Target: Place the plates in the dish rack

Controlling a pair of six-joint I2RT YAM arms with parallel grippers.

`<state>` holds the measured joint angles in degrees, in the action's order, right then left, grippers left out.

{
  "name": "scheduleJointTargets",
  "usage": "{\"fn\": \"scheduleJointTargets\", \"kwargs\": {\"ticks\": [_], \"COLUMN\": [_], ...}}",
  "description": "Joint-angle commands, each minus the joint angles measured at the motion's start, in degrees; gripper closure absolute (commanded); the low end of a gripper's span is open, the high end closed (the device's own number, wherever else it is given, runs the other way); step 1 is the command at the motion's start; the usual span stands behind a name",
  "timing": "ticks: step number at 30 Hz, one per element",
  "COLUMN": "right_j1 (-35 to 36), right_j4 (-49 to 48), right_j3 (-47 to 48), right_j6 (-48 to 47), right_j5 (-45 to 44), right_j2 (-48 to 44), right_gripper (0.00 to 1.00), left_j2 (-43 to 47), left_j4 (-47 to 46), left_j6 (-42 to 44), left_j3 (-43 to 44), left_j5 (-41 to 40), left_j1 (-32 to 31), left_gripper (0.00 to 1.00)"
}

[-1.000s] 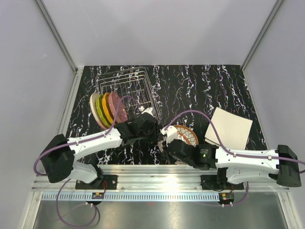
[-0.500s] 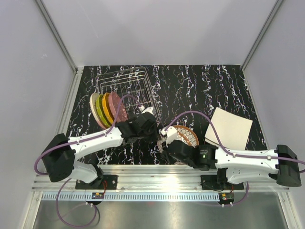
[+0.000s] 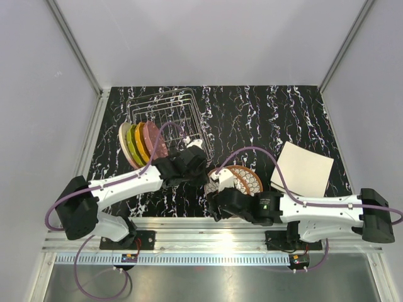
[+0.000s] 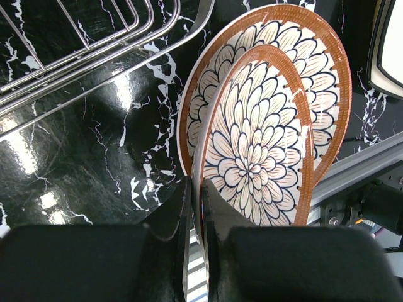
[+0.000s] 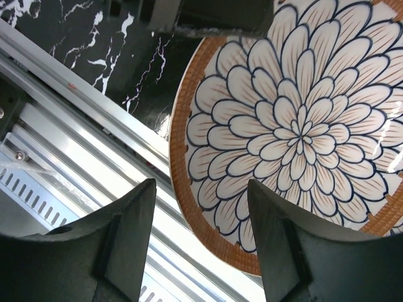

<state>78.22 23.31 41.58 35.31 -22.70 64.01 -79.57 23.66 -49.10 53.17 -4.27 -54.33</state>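
down at 6 o'clock, closest to the arm bases, the right gripper [image 5: 200, 189] has its two black fingers [image 5: 126, 239] spread wide. nothing is pinched between them. just past the tips is the petal plate [image 5: 296, 132], white with dark blue petals and a brown rim. the silver rail [image 5: 75, 132] shows beside the plate's near edge.

the left gripper [image 4: 196, 185] reaches in from 8 o'clock. it is squeezed tight on the rim of the petal plate, one finger on each side. the plate is tipped up on its edge above the black marble table [image 4: 94, 145], a little to the 6 o'clock side of the middle. behind it is a bigger round face [image 4: 327, 69] with the same petals. that is a second plate, not a shine in the glossy top.

at 3 o'clock, well apart from both grippers, a plain cream square plate [image 3: 305, 168] lies flat on the table.

at 10 o'clock four plates [image 3: 141, 143] stand on edge side by side: cream, lime green, orange and pink. they sit at the near end of the dish rack [image 3: 170, 107]. the rack is made of thin silver wire and reaches back toward 11 o'clock.
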Motion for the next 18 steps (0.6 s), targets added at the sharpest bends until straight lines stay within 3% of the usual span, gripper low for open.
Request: {"fn": "scheduleJointTargets", "kwargs": {"ticks": [1, 9, 12, 13, 15, 18], "right_j1": [2.3, 6.5, 7.2, 7.2, 7.3, 7.3], "right_j4": [2.1, 6.6, 7.7, 8.5, 8.8, 9.0], "right_j3": [3.8, 8.3, 9.0, 9.0, 8.6, 7.6], "right_j6": [2.0, 5.5, 6.8, 7.2, 8.0, 8.8], "right_j5": [-5.1, -13.7, -15.8, -16.3, -17.6, -18.6], "right_j2": [2.8, 10.9, 13.3, 13.8, 13.8, 12.8], "right_gripper": [0.33, 0.33, 0.4, 0.49, 0.56, 0.6], "left_j2": [0.9, 1.0, 1.3, 1.5, 1.8, 2.5], "left_j4": [-2.2, -1.3, -1.4, -1.3, -1.1, -0.9], "left_j6": [0.8, 0.9, 0.8, 0.8, 0.8, 0.8], "left_j3": [4.1, 5.3, 5.2, 5.2, 5.1, 5.1], "left_j5": [0.1, 0.4, 0.8, 0.8, 1.1, 1.5], "left_j1": [-0.3, -0.3, -0.3, -0.3, -0.3, -0.3], "left_gripper": [1.0, 1.0, 1.0, 1.0, 1.0, 1.0]}}
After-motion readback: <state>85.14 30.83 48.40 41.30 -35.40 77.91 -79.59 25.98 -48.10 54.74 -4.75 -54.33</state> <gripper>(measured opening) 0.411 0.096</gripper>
